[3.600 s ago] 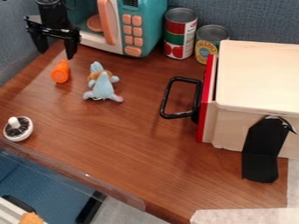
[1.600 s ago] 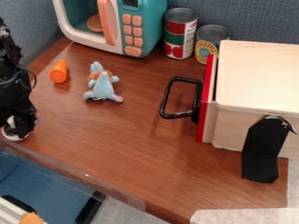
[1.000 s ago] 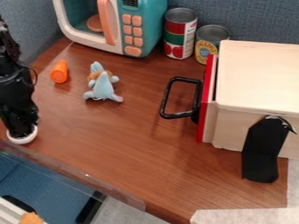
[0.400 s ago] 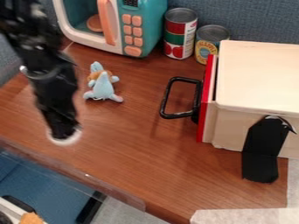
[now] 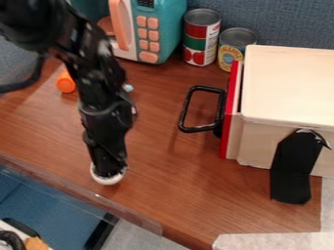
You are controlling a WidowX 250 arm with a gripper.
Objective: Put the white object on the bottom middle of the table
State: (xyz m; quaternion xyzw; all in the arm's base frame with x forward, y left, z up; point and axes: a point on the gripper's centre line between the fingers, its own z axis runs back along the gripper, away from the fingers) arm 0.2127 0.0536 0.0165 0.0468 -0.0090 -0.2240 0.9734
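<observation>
A brown, wood-grained tabletop [image 5: 176, 195] is seen at a slant from above. The black robot arm [image 5: 101, 80] is angled down from the upper left, and its end effector [image 5: 109, 167] is clamped on the round white object [image 5: 105, 181], which is held near the tabletop's lower-left edge. Whether the tabletop is touched by it cannot be told. Farther back, an orange object [image 5: 66, 84] and a light blue object [image 5: 128, 88] are partly hidden by the arm. Along the far edge, a teal toy microwave [image 5: 168, 29] is placed near a red-and-green can [image 5: 200, 39], beside which a yellow-labelled can [image 5: 228, 52] is stood. The right side is taken up by a pale box [image 5: 287, 83], its red front fitted with a black handle [image 5: 185, 108].
</observation>
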